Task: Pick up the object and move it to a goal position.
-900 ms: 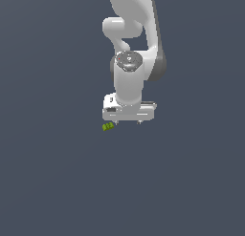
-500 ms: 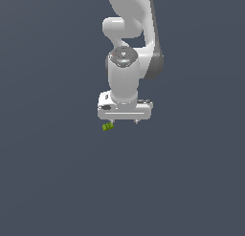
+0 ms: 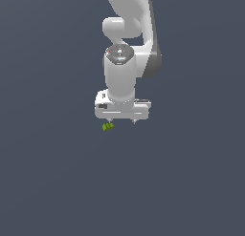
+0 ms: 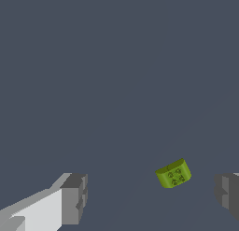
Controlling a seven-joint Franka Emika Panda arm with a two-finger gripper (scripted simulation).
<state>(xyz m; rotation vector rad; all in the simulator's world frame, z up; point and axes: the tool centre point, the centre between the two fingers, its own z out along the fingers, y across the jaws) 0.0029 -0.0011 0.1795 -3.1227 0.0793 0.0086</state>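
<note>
The object [image 3: 108,126] is a tiny yellow-green lump with darker green patches, lying on the dark grey floor. In the exterior view it sits just below the fingertip on the exterior view's left. My white gripper [image 3: 122,121] hangs above it, pointing down, with its jaws wide apart and nothing between them. In the wrist view the object [image 4: 173,173] lies between the two grey fingertips [image 4: 74,197], nearer to one of them than to the other. The gripper does not touch it.
The white arm [image 3: 128,34] rises above the gripper to the frame's top. The floor [image 3: 48,173] is a plain dark grey surface all around.
The gripper has shifted slightly toward the exterior view's left and turned a little about its axis, bringing it more over the object. The object has not moved.
</note>
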